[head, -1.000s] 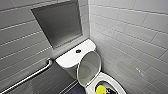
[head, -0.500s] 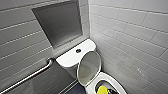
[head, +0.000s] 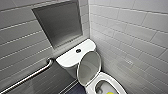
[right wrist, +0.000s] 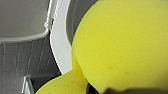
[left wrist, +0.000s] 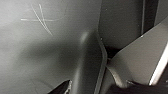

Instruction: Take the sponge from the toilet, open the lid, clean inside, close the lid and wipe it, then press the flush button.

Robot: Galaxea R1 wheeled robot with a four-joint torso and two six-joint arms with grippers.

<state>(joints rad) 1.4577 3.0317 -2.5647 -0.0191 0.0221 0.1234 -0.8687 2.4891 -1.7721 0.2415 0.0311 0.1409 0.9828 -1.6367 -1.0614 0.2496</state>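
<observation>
Down inside the bowl of the toilet (head: 70, 58), the sponge (right wrist: 120, 45) looks clamped in the closed right pincer (right wrist: 105, 90); the lid (head: 88, 67) stands raised, so cleaning seems underway, with closing, wiping and flushing left

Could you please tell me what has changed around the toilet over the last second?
Only the sponge visibly moved. The lid stays raised against the tank, the sponge is now a smaller yellow patch at the bowl by the head view's lower edge, and the grab bar on the wall is as before.
</observation>
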